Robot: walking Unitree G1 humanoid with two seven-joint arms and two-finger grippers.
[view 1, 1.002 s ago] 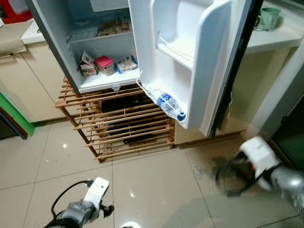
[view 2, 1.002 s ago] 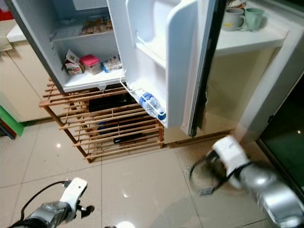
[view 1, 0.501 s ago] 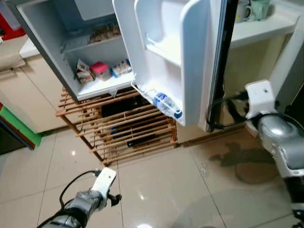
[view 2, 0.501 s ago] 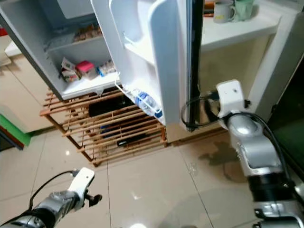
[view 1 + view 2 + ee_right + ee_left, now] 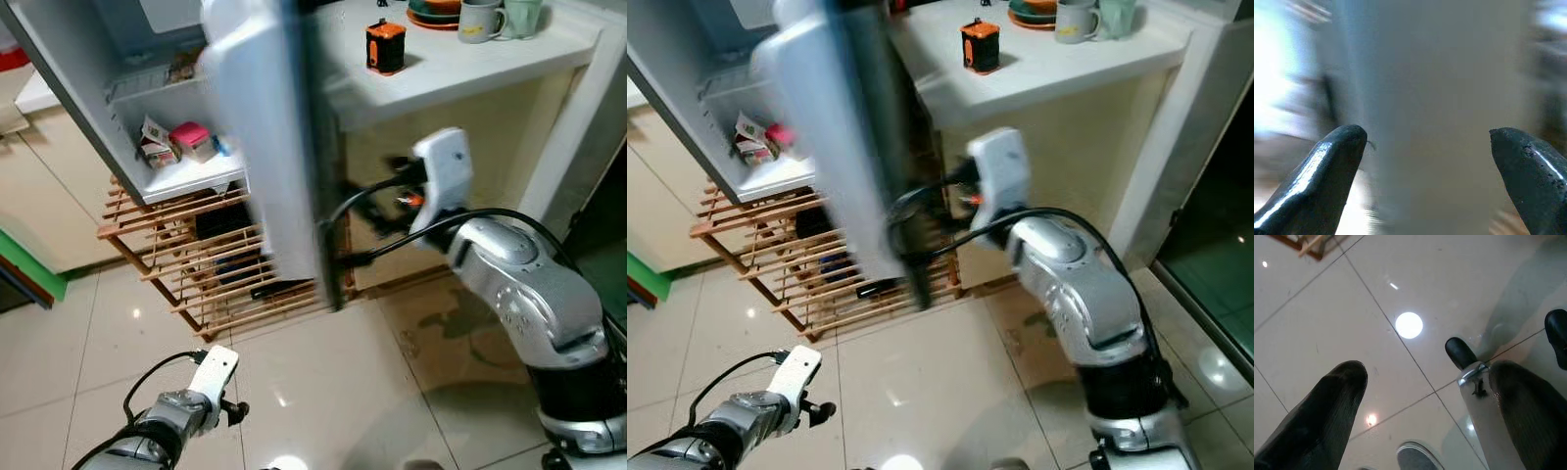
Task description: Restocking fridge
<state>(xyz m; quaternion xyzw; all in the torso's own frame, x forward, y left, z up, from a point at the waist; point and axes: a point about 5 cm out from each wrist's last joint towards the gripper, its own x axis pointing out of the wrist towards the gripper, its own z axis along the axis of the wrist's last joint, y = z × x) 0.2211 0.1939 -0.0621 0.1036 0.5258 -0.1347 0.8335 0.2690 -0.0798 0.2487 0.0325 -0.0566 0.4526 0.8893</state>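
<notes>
reaching toward blurred fridge door (image 5: pixel 265 147), right hand (image 5: pixel 1425 161) spread

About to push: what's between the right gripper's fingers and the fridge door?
Nothing. In the right wrist view the right gripper is open, and past its fingers comes the blurred fridge door, with nothing in front of it.

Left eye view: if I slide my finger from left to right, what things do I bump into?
Pink box inside the fridge → blurred fridge door → orange-and-black thing on the white counter → right arm's white wrist → mugs.
</notes>
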